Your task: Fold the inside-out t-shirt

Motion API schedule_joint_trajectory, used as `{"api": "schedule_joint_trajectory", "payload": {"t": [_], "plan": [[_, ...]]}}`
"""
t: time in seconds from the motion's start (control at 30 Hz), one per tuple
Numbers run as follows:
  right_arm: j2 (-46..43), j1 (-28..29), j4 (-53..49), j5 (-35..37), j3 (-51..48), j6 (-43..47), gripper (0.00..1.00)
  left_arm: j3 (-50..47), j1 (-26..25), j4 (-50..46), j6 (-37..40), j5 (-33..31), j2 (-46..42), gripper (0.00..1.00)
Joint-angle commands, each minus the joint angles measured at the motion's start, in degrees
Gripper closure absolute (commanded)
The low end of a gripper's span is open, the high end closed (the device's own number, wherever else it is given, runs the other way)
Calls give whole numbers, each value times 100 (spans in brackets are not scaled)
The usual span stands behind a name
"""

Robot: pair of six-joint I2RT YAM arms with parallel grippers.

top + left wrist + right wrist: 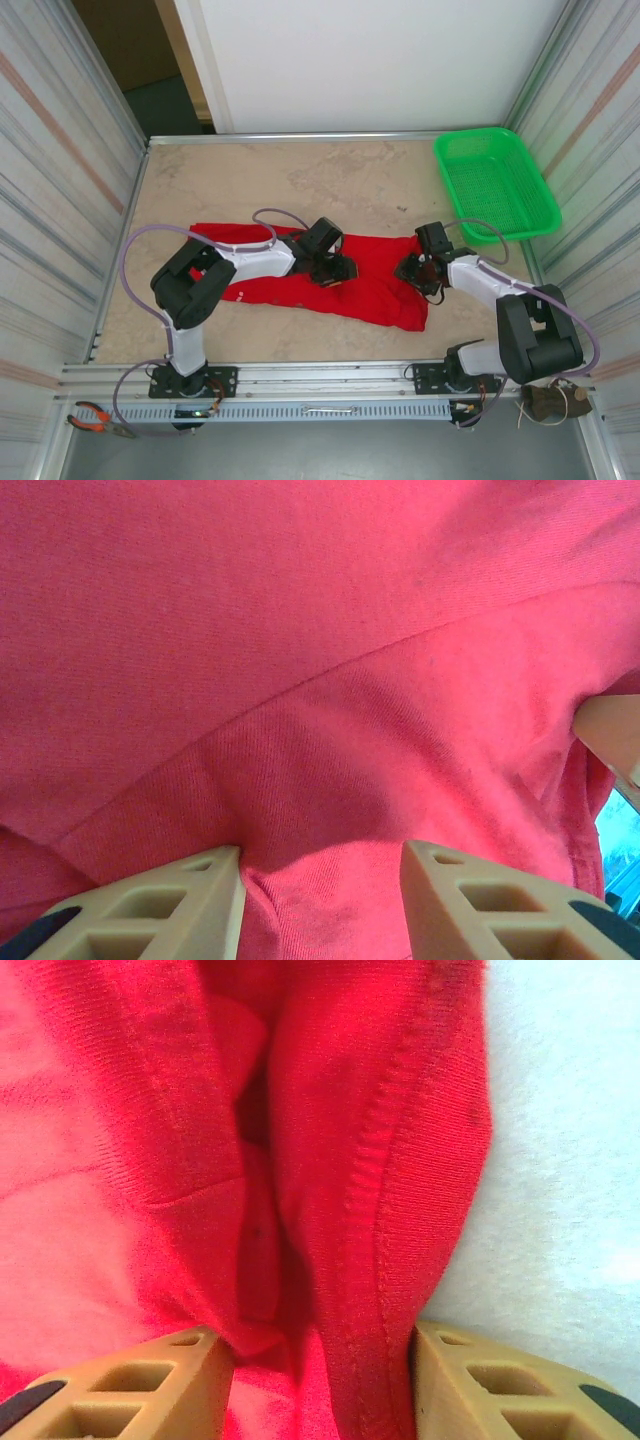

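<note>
The inside-out t-shirt [372, 288] lies spread as a long red band across the middle of the table. My left gripper [335, 268] is pressed down on its middle. In the left wrist view the tan fingers [200, 900] stand partly apart with a hump of red cloth [320, 680] bunched between them and a crease against the left one. My right gripper [412, 270] sits at the shirt's right end. In the right wrist view a stitched hem fold [390, 1210] fills the right part of the gap between its fingers [490, 1380], touching the right one.
A green plastic mesh basket [495, 182] stands at the back right corner. Bare beige tabletop [330, 180] lies behind the shirt. Metal walls close in the left and right sides. Orange-handled pliers [95, 418] lie below the front rail at the left.
</note>
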State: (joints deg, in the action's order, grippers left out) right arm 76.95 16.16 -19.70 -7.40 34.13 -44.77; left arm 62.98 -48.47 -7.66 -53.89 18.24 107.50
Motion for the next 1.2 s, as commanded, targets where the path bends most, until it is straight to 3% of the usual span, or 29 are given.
{"api": "schedule_joint_trajectory", "payload": {"t": [0.0, 0.1, 0.23, 0.37, 0.47, 0.6, 0.63, 0.73, 1.0, 1.17], "plan": [[-73, 249, 256, -209, -39, -180, 47, 1, -40, -8, -37, -5, 102, 55], [-173, 394, 154, -57, 39, -190, 42, -7, -40, -7, -34, -4, 95, 55], [14, 518, 163, 86, 90, -216, 41, -22, -40, 41, -60, 6, 104, 55], [361, 570, 334, 114, 76, -324, 48, -31, -49, 63, -67, 31, 108, 55], [487, 584, 440, 107, 77, -413, 64, -41, -49, 62, -77, 38, 88, 55], [378, 499, 211, 155, 187, -360, 100, 10, 23, -41, 11, 40, -93, 54], [314, 449, 116, 166, 220, -331, 100, 50, 83, -117, 65, 41, -171, 54], [28, 175, -310, 169, 285, -201, 100, 122, 460, -470, 358, -10, -553, 54], [-459, -825, -1258, 107, 340, 219, 100, -191, 2375, -1586, 1410, -192, -1419, 53], [-510, -1341, -1571, 107, 431, 409, 100, -806, 2780, -1588, 1579, -145, -1469, 53]]}}
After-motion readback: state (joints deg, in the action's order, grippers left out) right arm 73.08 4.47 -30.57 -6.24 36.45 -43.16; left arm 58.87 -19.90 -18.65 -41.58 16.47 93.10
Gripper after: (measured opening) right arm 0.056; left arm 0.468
